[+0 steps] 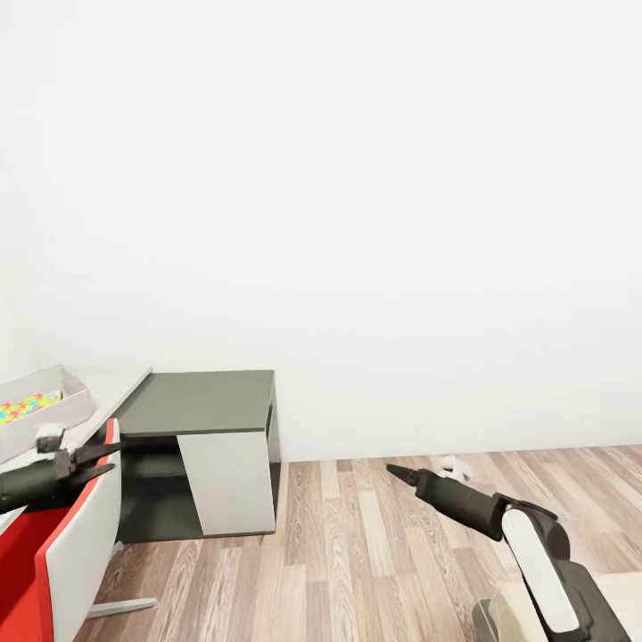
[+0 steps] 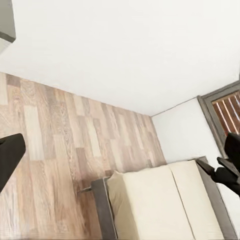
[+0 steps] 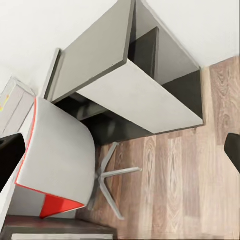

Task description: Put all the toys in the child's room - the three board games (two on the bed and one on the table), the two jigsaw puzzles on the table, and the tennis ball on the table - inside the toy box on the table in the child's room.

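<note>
Bed (image 2: 165, 205) in left wrist view; head view has toy box (image 1: 53, 412).

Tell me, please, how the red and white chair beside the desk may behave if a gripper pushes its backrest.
The chair would probably swivel or slide rather than stay, since it stands on one thin central post over spread metal legs. Its shell looks rigid, so it should not bend. A high push might tip it on the smooth wood floor.

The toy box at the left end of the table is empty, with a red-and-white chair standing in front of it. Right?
Not quite. In the head view the toy box on the table already holds a jigsaw puzzle of bright pieces. The red-and-white chair does stand in front.
</note>
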Tool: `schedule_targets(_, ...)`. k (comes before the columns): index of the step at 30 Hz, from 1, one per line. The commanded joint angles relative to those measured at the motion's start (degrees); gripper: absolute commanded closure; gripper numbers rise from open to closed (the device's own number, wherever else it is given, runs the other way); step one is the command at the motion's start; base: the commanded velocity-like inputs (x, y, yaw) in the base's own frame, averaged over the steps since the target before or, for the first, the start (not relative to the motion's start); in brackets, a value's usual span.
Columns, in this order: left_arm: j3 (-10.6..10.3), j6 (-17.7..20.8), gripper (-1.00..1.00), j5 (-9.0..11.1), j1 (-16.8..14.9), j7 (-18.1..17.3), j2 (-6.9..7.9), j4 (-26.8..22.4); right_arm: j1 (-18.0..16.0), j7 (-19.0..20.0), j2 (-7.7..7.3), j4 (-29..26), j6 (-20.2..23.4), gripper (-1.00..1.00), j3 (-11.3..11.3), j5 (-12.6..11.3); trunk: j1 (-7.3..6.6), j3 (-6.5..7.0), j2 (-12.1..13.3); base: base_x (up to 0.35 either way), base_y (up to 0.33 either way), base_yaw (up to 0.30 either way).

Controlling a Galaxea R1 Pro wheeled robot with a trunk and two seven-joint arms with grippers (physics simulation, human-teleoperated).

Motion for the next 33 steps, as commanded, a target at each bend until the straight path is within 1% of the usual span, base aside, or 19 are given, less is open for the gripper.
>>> schedule_targets(1, 0.0, 0.3, -1.0, 0.0, -0.3, 1.3, -0.47, 0.0, -0.3, -0.1, 0.22, 0.5, 0.3, -1.0, 0.1, 0.4, 0.02, -0.02, -0.1, 0.0, 0.0, 0.0)
schedule_targets(3, 0.0, 0.4, -1.0, 0.0, -1.3, 6.1, -2.3, 0.0, -1.2, -1.7, 0.69, 2.3, 0.3, -1.0, 0.4, 0.4, 0.02, -0.02, -0.1, 0.0, 0.0, 0.0)
schedule_targets(4, 0.0, 0.4, -1.0, 0.0, -1.5, 7.1, -2.78, 0.0, -1.3, -2.0, 0.75, 2.7, 0.3, -1.0, 0.4, 0.5, 0.02, -0.02, -0.1, 0.0, 0.0, 0.0)
schedule_targets(6, -0.1, 0.4, -1.0, -0.1, -2.2, 11.1, -5.71, -0.1, -2.0, -2.7, 0.92, 4.4, 0.3, -1.0, 0.6, 0.5, 0.02, -0.02, -0.1, 0.0, 0.0, 0.0)
schedule_targets(8, -0.5, 0.5, -1.0, -0.2, -3.0, 13.4, -7.8, -0.2, -2.1, -2.9, 0.96, 4.9, 0.3, -1.0, 0.6, 0.5, 0.02, -0.02, -0.1, 0.0, 0.0, 0.0)
schedule_targets(9, -1.2, 0.5, -1.0, -0.4, -3.7, 15.1, -9.11, -0.3, -2.2, -2.9, 0.98, 5.1, 0.3, -1.0, 0.6, 0.5, 0.02, -0.02, -0.1, 0.0, 0.0, 0.0)
schedule_targets(10, -1.7, 0.5, -1.0, -0.6, -4.1, 16.1, -9.69, -0.3, -2.2, -2.9, 0.99, 5.2, 0.3, -1.0, 0.6, 0.5, 0.02, -0.02, -0.1, 0.0, 0.0, 0.0)
schedule_targets(13, -6.0, 0.3, -1.0, -2.5, -5.6, 22.1, -12.31, -0.3, -2.2, -3.1, 1.0, 5.4, 0.3, -1.0, 0.6, 0.5, 0.02, -0.02, -0.1, 0.0, 0.0, 0.0)
schedule_targets(15, -7.6, 0.2, -1.0, -3.0, -5.9, 24.7, -13.84, -0.3, -2.3, -3.1, 1.0, 5.5, 0.3, -1.0, 0.6, 0.5, 0.02, -0.02, -0.1, 0.0, 0.0, 0.0)
schedule_targets(18, -9.1, 0.0, -1.0, -3.8, -6.8, 30.1, -17.85, 0.0, -2.5, -3.8, 1.01, 5.5, 0.3, -1.0, 0.7, 0.5, 0.02, -0.02, -0.1, 0.0, 0.0, 0.0)
schedule_targets(19, -9.2, 0.0, -1.0, -4.1, -7.0, 31.2, -18.45, 0.1, -2.6, -4.0, 1.01, 5.5, 0.4, -1.0, 0.7, 0.5, 0.02, -0.02, -0.1, 0.0, 0.0, 0.0)
schedule_targets(21, -9.5, -0.2, -1.0, -6.2, -7.5, 36.1, -20.51, 0.6, -3.3, -5.8, 1.01, 5.7, 0.5, -1.0, 1.1, 0.4, 0.02, -0.02, -0.1, 0.0, 0.0, 0.0)
schedule_targets(22, -9.6, -0.4, -1.0, -8.5, -7.7, 39.9, -21.97, 1.1, -4.0, -7.9, 1.01, 6.4, 0.6, -1.0, 2.4, 0.4, 0.02, -0.02, -0.1, 0.0, 0.0, 0.0)
schedule_targets(23, -9.6, -0.4, -1.0, -9.2, -7.7, 41.0, -22.46, 1.6, -4.3, -8.7, 1.01, 6.7, 0.6, -1.0, 2.9, 0.4, 0.02, -0.02, -0.1, 0.0, 0.0, 0.0)
schedule_targets(25, -9.7, -1.6, -1.0, -12.3, -7.8, 44.2, -24.45, 5.6, -5.9, -12.4, 1.01, 8.3, 0.6, -1.0, 5.4, 0.3, 0.02, -0.02, -0.1, 0.0, 0.0, 0.0)
schedule_targets(27, -9.7, -5.1, -1.0, -14.9, -7.9, 45.7, -25.98, 12.0, -7.5, -16.2, 1.17, 11.1, 0.5, -1.0, 8.2, 0.4, 0.02, -0.02, -0.1, 0.0, 0.0, 0.0)
schedule_targets(30, -9.7, -10.5, -1.0, -17.4, -7.9, 46.5, -26.93, 21.4, -9.2, -20.9, 2.34, 15.2, 0.3, -1.0, 11.1, 0.5, 0.02, -0.02, -0.1, 0.0, 0.0, 0.0)
schedule_targets(32, -9.8, -14.0, -1.0, -18.7, -8.0, 46.7, -27.41, 28.7, -10.6, -24.6, 3.7, 19.3, -0.8, -1.0, 12.1, 0.6, 0.02, -0.02, -0.1, 0.0, 0.0, 0.0)
schedule_targets(33, -9.9, -14.9, -1.0, -19.0, -8.0, 46.7, -27.47, 30.3, -11.1, -25.4, 3.97, 20.6, -1.5, -1.0, 12.3, 0.7, 0.02, -0.02, -0.1, 0.0, 0.0, 0.0)
